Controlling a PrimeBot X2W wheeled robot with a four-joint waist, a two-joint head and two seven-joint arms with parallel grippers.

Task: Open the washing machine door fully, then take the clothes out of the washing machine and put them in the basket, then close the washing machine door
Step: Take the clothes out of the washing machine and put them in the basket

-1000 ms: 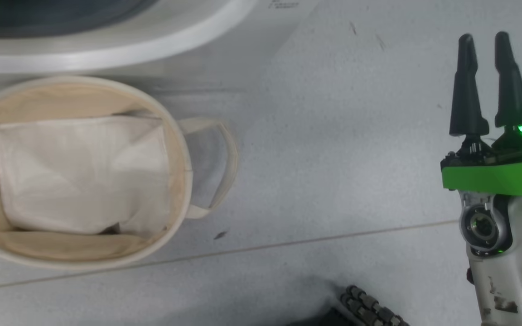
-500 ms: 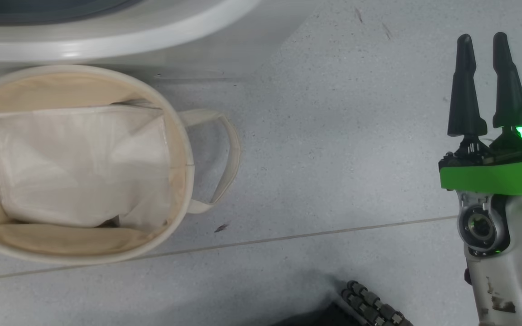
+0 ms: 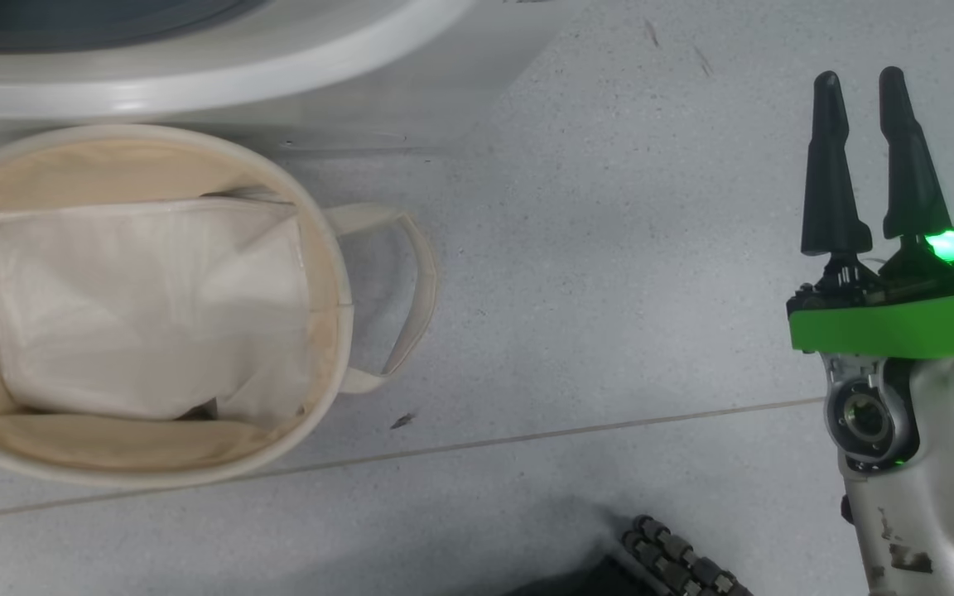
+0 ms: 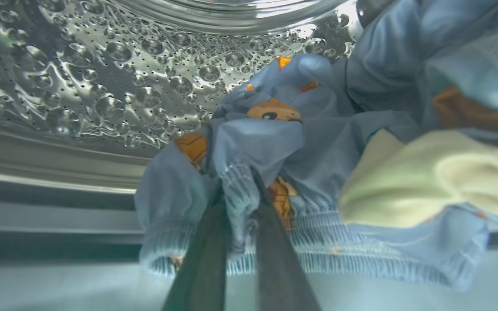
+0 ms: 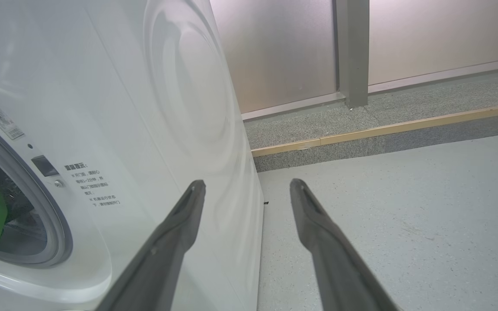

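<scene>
i saw the left gripper (image 4: 238, 190) close: it clenched the clothes (image 4: 318, 142), right gripper (image 3: 859, 83) hung spread and empty, basket (image 3: 343, 281) at its left lacked them.

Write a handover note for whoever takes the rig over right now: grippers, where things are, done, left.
Left gripper: shut on the clothes, at the elastic hem, inside the drum.
Right gripper: open, empty, above the floor beside the washing machine.
Basket: on the floor in front of the machine, holding a white folded sheet.
Done: arm in, garment gripped.
Left: pull the clothes out, drop them in the basket, close the door.
</scene>
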